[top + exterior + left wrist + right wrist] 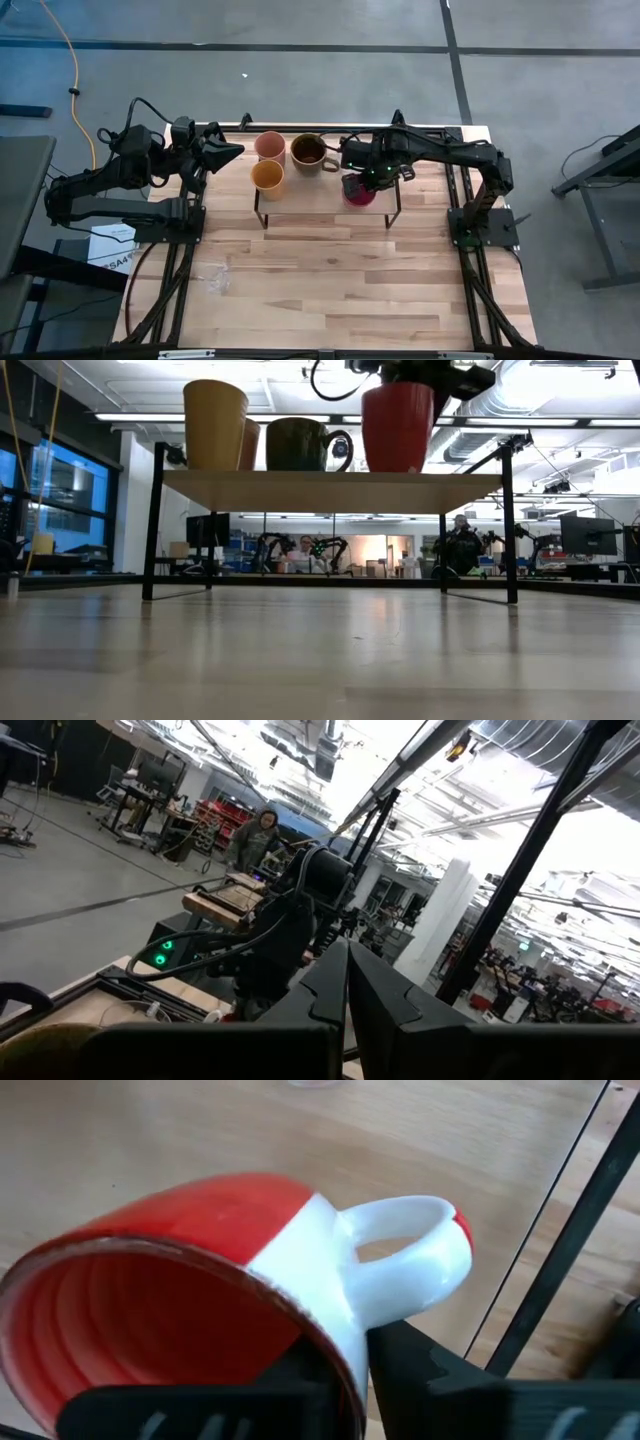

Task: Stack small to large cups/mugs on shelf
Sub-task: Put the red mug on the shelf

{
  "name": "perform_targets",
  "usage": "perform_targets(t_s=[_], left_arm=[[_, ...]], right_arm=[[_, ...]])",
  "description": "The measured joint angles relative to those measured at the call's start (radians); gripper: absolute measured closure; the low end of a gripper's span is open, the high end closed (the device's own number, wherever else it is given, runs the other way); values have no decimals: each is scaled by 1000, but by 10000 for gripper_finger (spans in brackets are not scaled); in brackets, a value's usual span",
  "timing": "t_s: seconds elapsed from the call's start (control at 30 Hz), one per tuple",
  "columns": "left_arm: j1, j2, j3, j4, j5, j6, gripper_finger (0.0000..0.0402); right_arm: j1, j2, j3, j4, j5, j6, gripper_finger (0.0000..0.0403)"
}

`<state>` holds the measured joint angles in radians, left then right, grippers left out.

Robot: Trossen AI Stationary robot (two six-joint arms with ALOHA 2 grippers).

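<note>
**Red cup held at the shelf's right end**

On the surface [330,280], the shelf [325,195] stands toward 12 o'clock of the high view, its black legs [150,525] planted on the wood.

At the shelf's 3 o'clock end, the right pincer [362,183] is grasping the red cup [358,190] by its rim beside the white handle [410,1250]; one finger [440,1380] sits outside the wall, the other inside. In the low view the red cup [398,426] is upright with its base at the shelf top; whether it touches cannot be told.

Toward 9 o'clock on the shelf stand the brown mug [308,152], the yellow cup [267,177] and, behind it, the peach cup [270,146], close together.

The left pincer [225,152] waits just off the shelf's 9 o'clock end, fingers clenched together.
</note>
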<state>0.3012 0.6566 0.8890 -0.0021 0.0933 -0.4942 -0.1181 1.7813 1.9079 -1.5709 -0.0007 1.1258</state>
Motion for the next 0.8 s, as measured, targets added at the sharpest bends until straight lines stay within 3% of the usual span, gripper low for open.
perform_targets(t_s=[0.53, 0.8], left_arm=[[0, 0, 0, 0, 0, 1, 399], [0, 0, 0, 0, 0, -2, 399]], right_arm=[[-13, 0, 6, 0, 16, 0, 288], [-13, -5, 100, -1, 38, -89, 253]])
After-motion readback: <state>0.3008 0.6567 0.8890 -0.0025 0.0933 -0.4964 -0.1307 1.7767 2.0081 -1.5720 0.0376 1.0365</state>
